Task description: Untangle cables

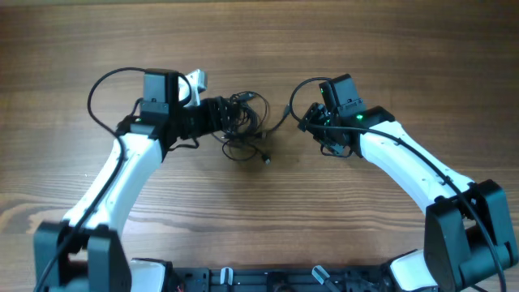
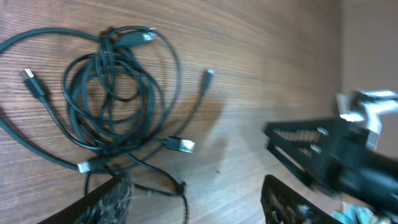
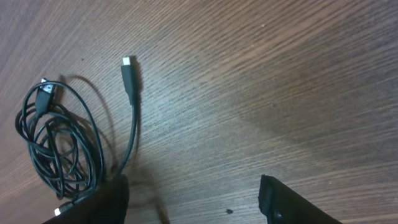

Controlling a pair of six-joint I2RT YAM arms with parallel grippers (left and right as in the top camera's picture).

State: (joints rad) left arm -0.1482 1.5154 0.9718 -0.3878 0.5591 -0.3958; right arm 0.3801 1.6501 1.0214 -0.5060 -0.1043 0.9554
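Observation:
The cables point(image 1: 243, 128) are thin dark cords lying in a tangled coil on the wooden table, between my two arms. In the left wrist view the coil point(image 2: 112, 93) lies ahead with several plug ends sticking out. My left gripper point(image 2: 193, 208) is open above the coil's edge point(image 1: 220, 116), and nothing is between its fingers. My right gripper point(image 3: 193, 205) is open and empty, just right of the coil point(image 1: 308, 123). In the right wrist view the coil point(image 3: 56, 140) is at the left, and one cable end with a plug point(image 3: 128, 70) stretches away from it.
The wooden table point(image 1: 259, 32) fills all views. My right gripper also shows in the left wrist view point(image 2: 329, 155), facing the left one. Thick black arm cables loop above each wrist point(image 1: 105, 89).

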